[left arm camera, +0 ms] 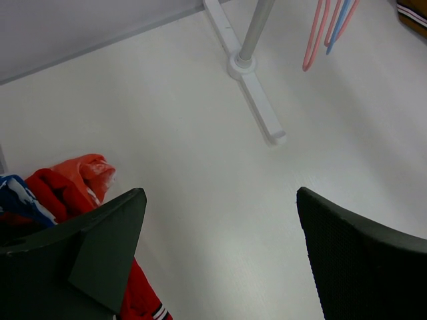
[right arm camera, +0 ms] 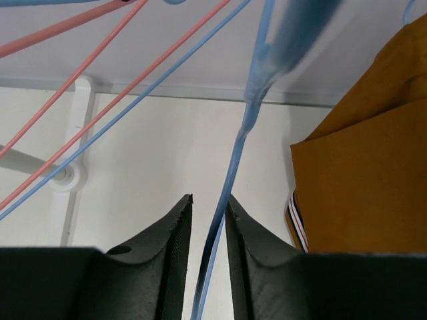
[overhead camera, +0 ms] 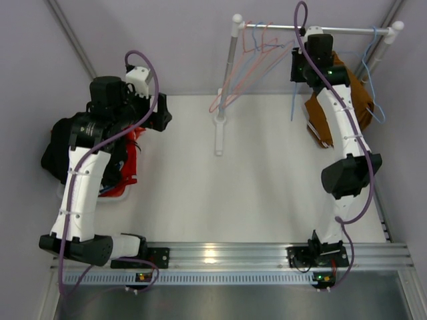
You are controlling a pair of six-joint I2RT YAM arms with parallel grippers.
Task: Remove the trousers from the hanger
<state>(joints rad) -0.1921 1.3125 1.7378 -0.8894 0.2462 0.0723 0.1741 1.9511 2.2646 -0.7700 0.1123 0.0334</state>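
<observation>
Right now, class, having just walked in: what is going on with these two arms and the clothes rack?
The right gripper is opening around a blue hanger up at the rack, beside the brown trousers hanging there. The left gripper is open and empty above the table, next to a pile of red, blue and black garments.

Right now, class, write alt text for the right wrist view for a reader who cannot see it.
The right hand has its two dark fingers slightly apart around a thin blue wire hanger. Brown folded trousers hang at right, above a white table.
</observation>
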